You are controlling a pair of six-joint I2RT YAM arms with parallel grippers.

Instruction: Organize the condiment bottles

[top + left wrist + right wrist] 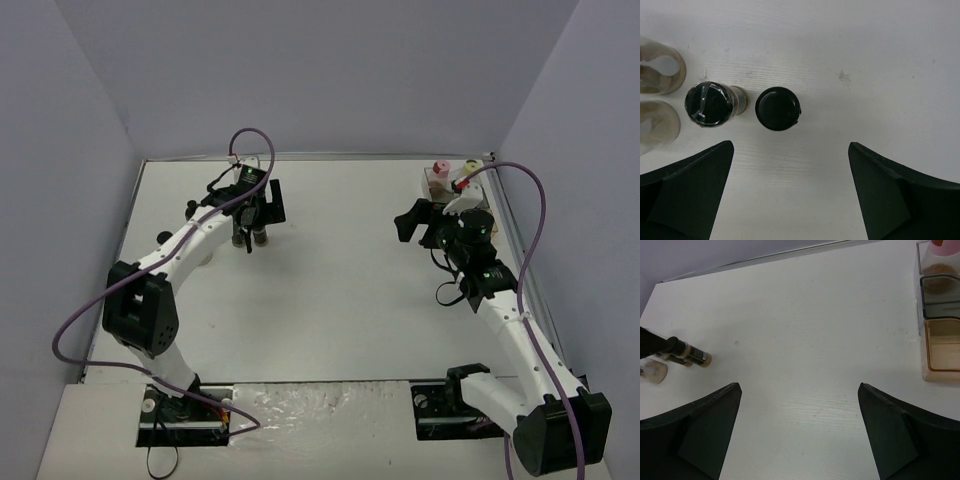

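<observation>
left wrist view shows the left gripper (790,192) with jaws wide apart, hanging just short of a matte-capped bottle (778,108) that stands on the white table (865,50) right beside a glossy-capped bottle (710,104). it'd probably do best to centre on the round matte cap and close gently, since these small round bodies look slippery, without clipping the neighbour or the two clear jars (657,72) further left. right gripper (800,435) is spread open and empty, with the see-through tray (926,352) holding a pink-capped bottle (941,244) at the right edge of its view.
</observation>
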